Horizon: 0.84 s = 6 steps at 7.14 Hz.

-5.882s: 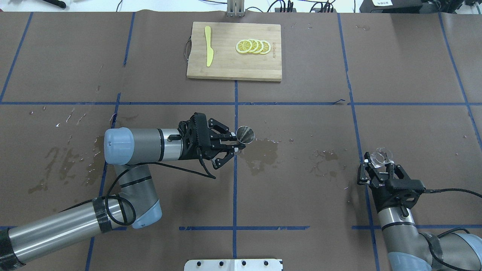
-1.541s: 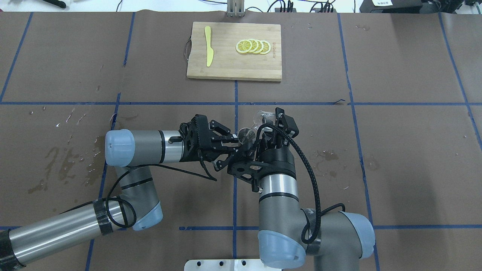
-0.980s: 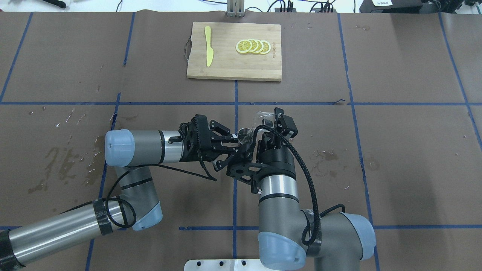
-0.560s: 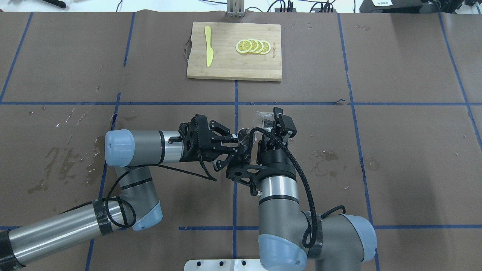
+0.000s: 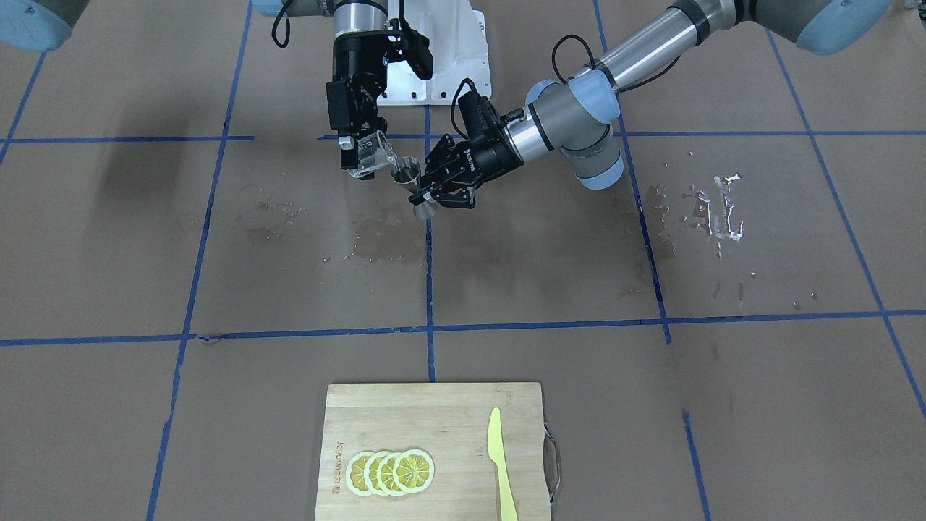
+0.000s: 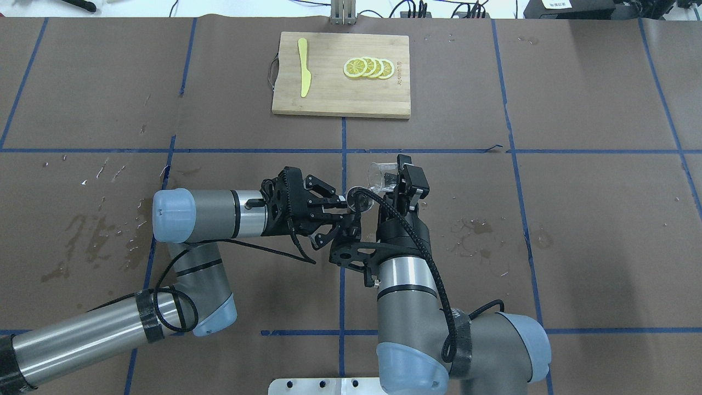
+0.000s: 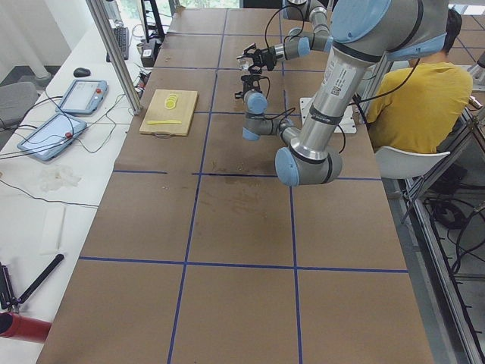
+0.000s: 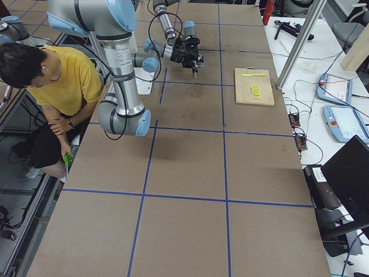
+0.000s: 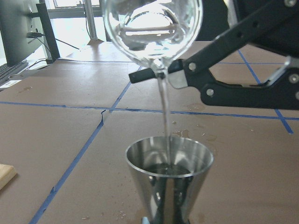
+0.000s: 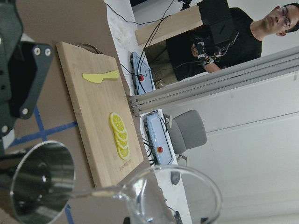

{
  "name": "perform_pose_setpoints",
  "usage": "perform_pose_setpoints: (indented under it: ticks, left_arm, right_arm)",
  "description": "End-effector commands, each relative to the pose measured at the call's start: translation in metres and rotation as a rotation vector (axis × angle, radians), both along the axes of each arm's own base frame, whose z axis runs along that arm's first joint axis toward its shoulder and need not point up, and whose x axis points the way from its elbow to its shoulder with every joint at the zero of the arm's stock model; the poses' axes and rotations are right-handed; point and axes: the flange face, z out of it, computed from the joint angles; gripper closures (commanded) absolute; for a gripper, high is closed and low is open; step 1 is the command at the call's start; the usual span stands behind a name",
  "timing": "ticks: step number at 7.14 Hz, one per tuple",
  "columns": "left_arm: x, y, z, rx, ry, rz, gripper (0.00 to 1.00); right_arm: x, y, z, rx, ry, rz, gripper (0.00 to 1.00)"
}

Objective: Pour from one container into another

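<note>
I have the left arm [image 6: 82, 334] coming in low from its own side, folded at the elbow [image 6: 203, 307], with the last link [image 6: 219, 213] lying level and pointing toward the middle. The left pincer [image 5: 427, 191] is turned on its side, its fingers clamped on the waist of the steel jigger [image 9: 168, 182], which stands upright in the grip. The right arm [image 6: 406, 285] reaches straight out from the base, close beside the left pincer. The right pincer [image 5: 362, 148] is clamped on the clear cup [image 6: 377, 173], the wrist rolled so the cup tips toward the left pincer, just above the jigger's mouth.
</note>
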Motion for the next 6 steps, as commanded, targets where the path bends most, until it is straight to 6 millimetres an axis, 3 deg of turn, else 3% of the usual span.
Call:
perform_pose_setpoints:
  ticks: [1, 6]
  left_arm:
    - [-0.0002, 0.0003, -0.0002, 0.001, 0.000, 0.001, 1.00]
    - [-0.0015, 0.0007, -0.0028, 0.002, 0.005, 0.000, 1.00]
  right_arm:
    - [0.0001, 0.0000, 0.0008, 0.004, 0.025, -0.006, 1.00]
    - [-0.0001, -0.0002, 0.0029, 0.014, 0.073, -0.013, 1.00]
